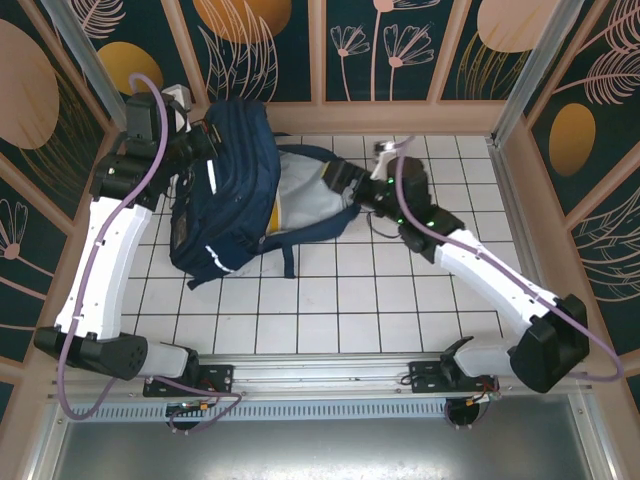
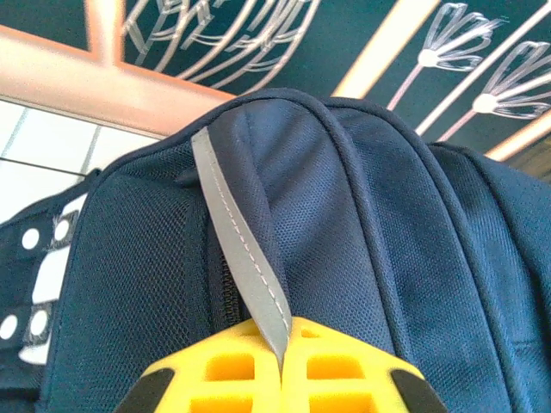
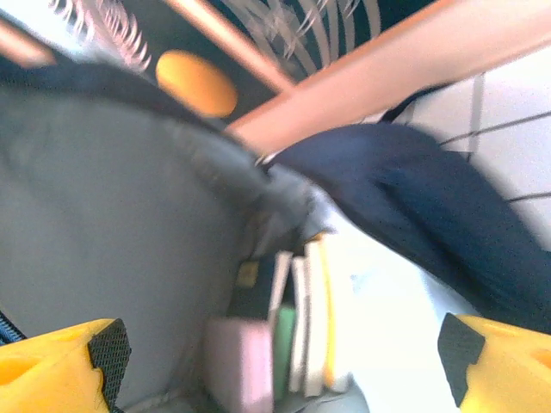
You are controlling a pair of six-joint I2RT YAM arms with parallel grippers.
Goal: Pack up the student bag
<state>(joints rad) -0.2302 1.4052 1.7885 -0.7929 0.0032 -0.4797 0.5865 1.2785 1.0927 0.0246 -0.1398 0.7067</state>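
The student bag (image 1: 235, 185), a big navy backpack, lies on the white tiles at the left centre with its mouth facing right. My left gripper (image 1: 205, 135) is at the bag's far top end. In the left wrist view its yellow fingers (image 2: 280, 361) are shut on a grey reflective loop (image 2: 241, 249) sewn to the bag (image 2: 370, 224). My right gripper (image 1: 338, 182) stands open at the bag's mouth. In the right wrist view, that gripper (image 3: 284, 370) has several upright books (image 3: 301, 335) between its spread fingertips, pink, green, white and yellow, standing inside the grey lining (image 3: 103, 232).
Dark straps (image 1: 290, 258) trail from the bag onto the tiles toward the front. Wooden-framed patterned walls (image 1: 400, 110) close the table at the back and sides. Bare tiles (image 1: 350, 310) stretch in front of the bag.
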